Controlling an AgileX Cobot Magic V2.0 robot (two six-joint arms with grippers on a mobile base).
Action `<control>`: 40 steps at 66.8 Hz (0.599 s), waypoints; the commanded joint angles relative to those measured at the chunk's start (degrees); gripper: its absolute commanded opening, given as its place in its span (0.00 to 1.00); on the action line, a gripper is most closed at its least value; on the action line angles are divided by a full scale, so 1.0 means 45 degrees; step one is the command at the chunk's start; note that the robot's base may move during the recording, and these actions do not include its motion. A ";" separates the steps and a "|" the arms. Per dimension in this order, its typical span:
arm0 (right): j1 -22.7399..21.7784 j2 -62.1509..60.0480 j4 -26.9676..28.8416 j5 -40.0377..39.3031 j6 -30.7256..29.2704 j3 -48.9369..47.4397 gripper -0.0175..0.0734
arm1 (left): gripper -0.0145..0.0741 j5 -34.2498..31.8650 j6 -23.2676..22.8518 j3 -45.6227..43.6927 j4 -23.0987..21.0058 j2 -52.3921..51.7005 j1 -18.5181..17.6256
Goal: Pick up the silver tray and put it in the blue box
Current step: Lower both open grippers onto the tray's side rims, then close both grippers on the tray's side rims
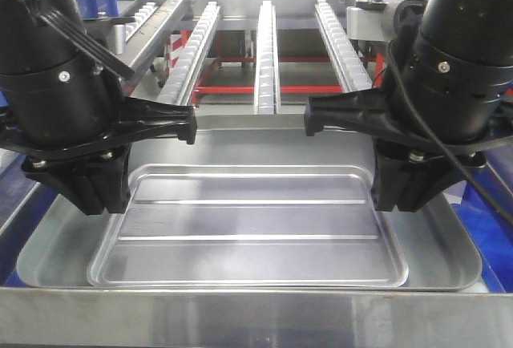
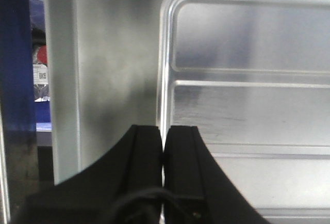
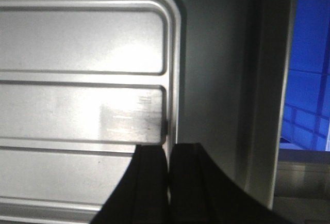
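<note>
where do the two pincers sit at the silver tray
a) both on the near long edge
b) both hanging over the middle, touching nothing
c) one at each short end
c: the wrist views show the left pincer shut above the rim at one short end of the silver tray, and the right pincer shut above the rim at the opposite end.

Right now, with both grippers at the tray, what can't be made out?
Front view: where the left gripper and right gripper end above the rim, blocked by their bodies.
Right wrist view: the blue box, cut to a sliver by the frame edge.
All views: the silver tray's underside, hidden.
</note>
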 commanded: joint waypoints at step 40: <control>-0.0117 0.0227 -0.0177 -0.0856 -0.0172 -0.0369 0.51 | 0.50 0.0005 0.0107 -0.0299 -0.0760 0.0237 0.0591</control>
